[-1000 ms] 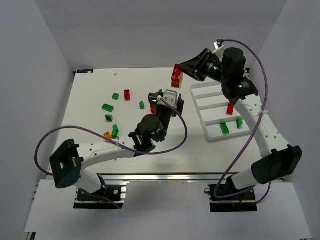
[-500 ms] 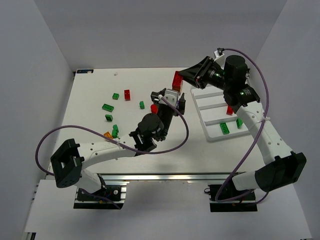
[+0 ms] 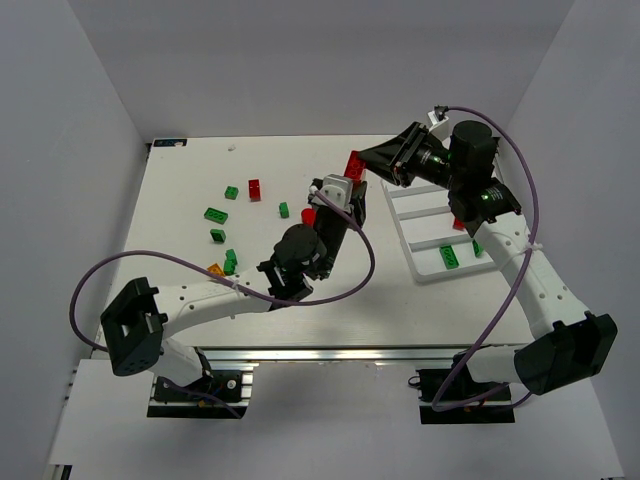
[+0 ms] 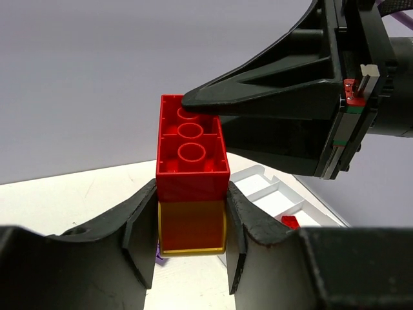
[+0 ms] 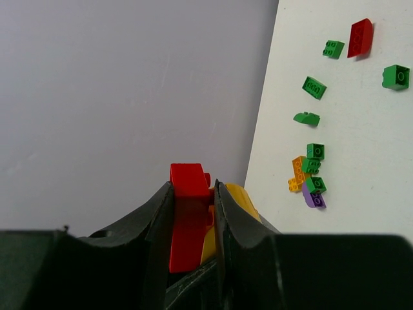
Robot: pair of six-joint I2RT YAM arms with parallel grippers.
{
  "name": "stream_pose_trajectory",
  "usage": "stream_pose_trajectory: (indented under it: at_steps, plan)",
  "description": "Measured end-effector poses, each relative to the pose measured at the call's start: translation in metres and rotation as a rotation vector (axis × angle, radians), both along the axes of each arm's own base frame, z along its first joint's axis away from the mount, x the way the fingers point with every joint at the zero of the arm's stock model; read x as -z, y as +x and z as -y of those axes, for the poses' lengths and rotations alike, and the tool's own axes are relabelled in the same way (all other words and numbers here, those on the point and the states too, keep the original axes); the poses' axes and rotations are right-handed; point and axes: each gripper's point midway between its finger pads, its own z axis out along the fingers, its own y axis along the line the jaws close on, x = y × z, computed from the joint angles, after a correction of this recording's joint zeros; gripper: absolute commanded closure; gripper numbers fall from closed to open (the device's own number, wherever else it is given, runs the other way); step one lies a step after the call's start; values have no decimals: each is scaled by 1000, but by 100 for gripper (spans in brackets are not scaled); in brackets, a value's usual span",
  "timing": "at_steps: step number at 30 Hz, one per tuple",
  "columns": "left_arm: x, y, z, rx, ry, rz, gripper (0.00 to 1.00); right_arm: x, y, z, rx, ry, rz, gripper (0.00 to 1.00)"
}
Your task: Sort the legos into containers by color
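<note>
A red brick (image 4: 191, 158) is stacked on a yellow brick (image 4: 191, 226), held in the air left of the white tray (image 3: 402, 228). My right gripper (image 5: 193, 194) is shut on the red brick (image 5: 187, 213) from the right. My left gripper (image 4: 191, 219) comes in nearly level, and its pads press both sides of the yellow brick. From above, the red brick (image 3: 355, 166) shows between the right gripper (image 3: 368, 162) and the left gripper (image 3: 340, 192). The tray's compartments hold a red brick (image 3: 460, 222) and two green bricks (image 3: 449, 256).
Loose legos lie on the left half of the table: green bricks (image 3: 215, 214), a red one (image 3: 254, 189), an orange one (image 3: 215, 269) and a purple one (image 5: 314, 199). Another red brick (image 3: 308, 215) lies beside my left arm. White walls enclose the table.
My left gripper has risen to the stacked bricks and closed on the yellow one. The right gripper has brought the stack slightly lower, still gripping the red brick.
</note>
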Motion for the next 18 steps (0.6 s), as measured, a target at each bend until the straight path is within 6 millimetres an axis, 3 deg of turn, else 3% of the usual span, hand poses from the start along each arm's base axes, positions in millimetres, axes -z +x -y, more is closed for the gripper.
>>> stream_pose_trajectory:
  at_steps: [2,5,6,7,18]
  plan:
    - [0,0,0,1,-3,-2,66,0,0,0,1,3,-5,100]
    - [0,0,-1,1,-5,-2,86,0,0,0,2,7,-14,100]
    - [0,0,-1,0,-5,-2,86,0,0,0,2,7,-15,100]
    - [0,0,-1,0,-4,-2,93,0,0,0,3,9,-19,100]
    - [-1,3,-6,-6,-19,0,96,0,5,-1,-9,46,-99,100]
